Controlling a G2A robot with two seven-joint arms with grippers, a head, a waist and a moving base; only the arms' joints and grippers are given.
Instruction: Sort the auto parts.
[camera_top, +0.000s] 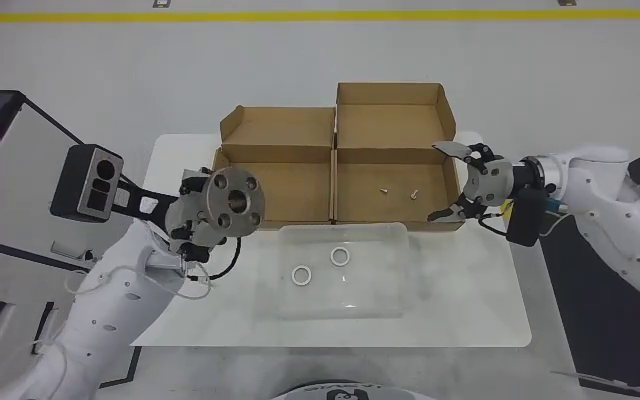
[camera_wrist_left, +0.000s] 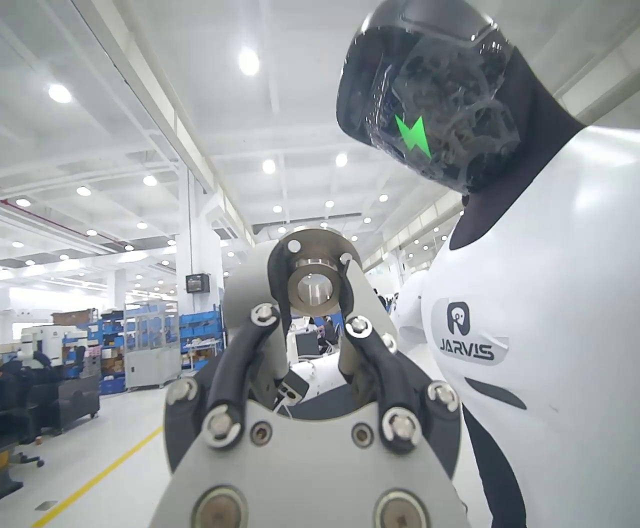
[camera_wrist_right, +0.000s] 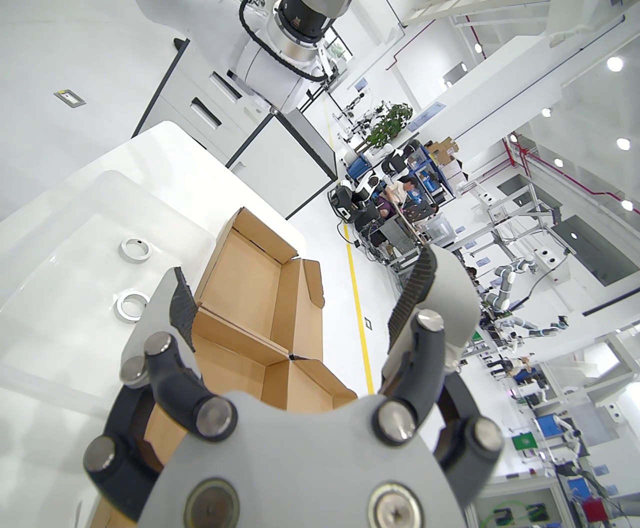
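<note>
In the top view, at centre left of the frame, the left gripper (camera_wrist_left: 312, 295) is gripping a round metal flange (camera_top: 235, 198). Its jaws are closing narrowly on the central hub, and the drilled face is pointing up toward the camera. The flange is sitting at the lower left corner of the left cardboard box (camera_top: 290, 190), over the white table (camera_top: 480, 300). Below the boxes at centre frame, a clear tray (camera_top: 385, 300) is holding two metal rings (camera_top: 301, 274) (camera_top: 340, 256), lying apart from each other. The right cardboard box (camera_top: 360, 200) is touching the left one, and two small screws (camera_top: 383, 189) (camera_top: 412, 193) are resting on its floor. At centre right, the right gripper (camera_top: 440, 182) is hanging at that box's right wall, its jaws spreading wide and gripping nothing.
</note>
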